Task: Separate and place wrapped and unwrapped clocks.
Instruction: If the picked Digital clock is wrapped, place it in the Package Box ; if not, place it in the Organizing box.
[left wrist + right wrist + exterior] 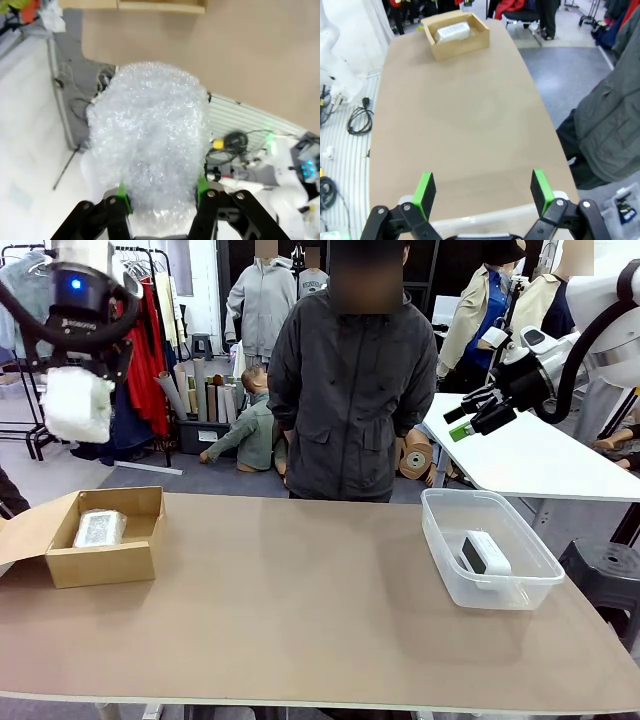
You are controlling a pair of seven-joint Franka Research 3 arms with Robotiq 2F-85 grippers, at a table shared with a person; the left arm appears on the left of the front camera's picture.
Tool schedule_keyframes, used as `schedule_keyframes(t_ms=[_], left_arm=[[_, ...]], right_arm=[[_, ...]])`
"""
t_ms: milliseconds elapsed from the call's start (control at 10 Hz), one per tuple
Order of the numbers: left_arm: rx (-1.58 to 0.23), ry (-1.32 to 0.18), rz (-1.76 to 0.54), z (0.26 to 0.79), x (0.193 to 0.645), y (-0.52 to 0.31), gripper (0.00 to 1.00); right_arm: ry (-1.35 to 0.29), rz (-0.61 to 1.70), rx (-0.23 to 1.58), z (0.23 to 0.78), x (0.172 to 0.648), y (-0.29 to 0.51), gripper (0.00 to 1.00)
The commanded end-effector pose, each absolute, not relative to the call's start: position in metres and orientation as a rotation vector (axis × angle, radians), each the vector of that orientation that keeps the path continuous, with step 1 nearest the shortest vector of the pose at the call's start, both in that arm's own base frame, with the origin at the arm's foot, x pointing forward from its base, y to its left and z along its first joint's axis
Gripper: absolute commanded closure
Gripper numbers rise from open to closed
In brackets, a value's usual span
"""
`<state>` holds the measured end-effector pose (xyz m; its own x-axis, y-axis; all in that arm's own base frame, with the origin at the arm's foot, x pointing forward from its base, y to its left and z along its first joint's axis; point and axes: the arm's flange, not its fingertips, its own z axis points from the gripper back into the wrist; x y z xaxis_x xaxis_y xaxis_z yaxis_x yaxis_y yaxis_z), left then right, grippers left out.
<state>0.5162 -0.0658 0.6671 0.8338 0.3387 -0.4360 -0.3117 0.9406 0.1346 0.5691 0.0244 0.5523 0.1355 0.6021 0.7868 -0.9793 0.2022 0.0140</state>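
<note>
High at the upper left, my left gripper [78,390] is shut on a wrapped clock [76,403], a whitish bubble-wrap lump hanging well above the table. The left wrist view shows that lump [150,135] pinched between the green pads [123,196]. A second wrapped clock [100,528] lies inside the brown cardboard box [100,565] at the table's left, also seen as a wrapped clock [452,31] in the box [462,45]. The bare white clock [484,556] with a dark screen rests in the clear tub [450,570] at right. My right gripper [462,422] is open, raised above the tub; its fingers [424,192] hold nothing.
A person in a dark jacket [350,390] stands at the far side of the table, hands not showing. A white table [540,455] stands behind the tub at right. The brown tabletop [300,590] between box and tub is bare.
</note>
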Motion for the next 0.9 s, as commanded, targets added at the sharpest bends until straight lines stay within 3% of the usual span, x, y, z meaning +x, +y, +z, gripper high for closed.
schedule_keyframes(t_ms=[0, 300, 800], left_arm=[[0.026, 0.527, 0.378, 0.699, 0.507, -0.055, 1.0], [0.01, 0.238, 0.353, 0.672, 0.507, -0.041, 1.0], [0.013, -0.01, 0.195, 0.609, 0.52, -0.029, 1.0]], right_arm=[[-0.75, 1.266, 0.625, 0.554, 0.569, 0.024, 0.0], [-0.75, 1.266, 0.625, 0.554, 0.569, 0.024, 0.0], [-0.75, 1.266, 0.625, 0.554, 0.569, 0.024, 0.0]])
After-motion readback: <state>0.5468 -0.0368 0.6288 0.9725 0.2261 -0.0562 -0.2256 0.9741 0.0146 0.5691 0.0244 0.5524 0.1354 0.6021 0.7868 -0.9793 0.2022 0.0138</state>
